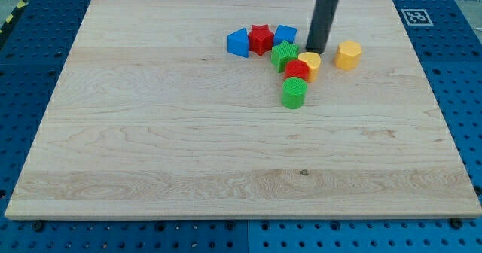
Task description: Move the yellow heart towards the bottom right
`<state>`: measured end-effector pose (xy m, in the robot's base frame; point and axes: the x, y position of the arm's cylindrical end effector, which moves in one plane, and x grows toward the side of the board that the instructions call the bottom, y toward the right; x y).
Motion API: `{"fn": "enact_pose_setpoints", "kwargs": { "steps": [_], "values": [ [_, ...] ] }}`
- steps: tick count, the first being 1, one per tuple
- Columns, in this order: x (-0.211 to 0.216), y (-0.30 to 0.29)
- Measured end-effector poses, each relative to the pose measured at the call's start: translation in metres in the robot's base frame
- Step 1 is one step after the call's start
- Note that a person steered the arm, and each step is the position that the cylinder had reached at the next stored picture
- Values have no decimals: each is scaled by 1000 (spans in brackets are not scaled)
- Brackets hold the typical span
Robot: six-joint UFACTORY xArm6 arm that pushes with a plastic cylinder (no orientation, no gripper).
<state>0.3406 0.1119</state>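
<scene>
The yellow heart [311, 62] lies near the top middle of the wooden board [151, 132], touching a red round block [297, 70] on its left. My tip [316, 50] is just behind the heart, low over the board. The dark rod comes down from the view's top. A yellow hexagon [348, 54] sits a short way to the heart's right, apart from it.
A green star [284, 56] touches the red round block's upper left. A green cylinder [294, 93] lies just below the red block. A blue triangle [238, 42], a red star [260, 38] and a blue cube [285, 34] form a row left of the rod.
</scene>
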Motion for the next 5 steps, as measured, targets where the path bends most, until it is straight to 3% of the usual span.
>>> {"fn": "enact_pose_setpoints", "kwargs": {
  "steps": [1, 3, 5],
  "values": [
    [28, -14],
    [137, 14],
    [141, 27]
  ]
}}
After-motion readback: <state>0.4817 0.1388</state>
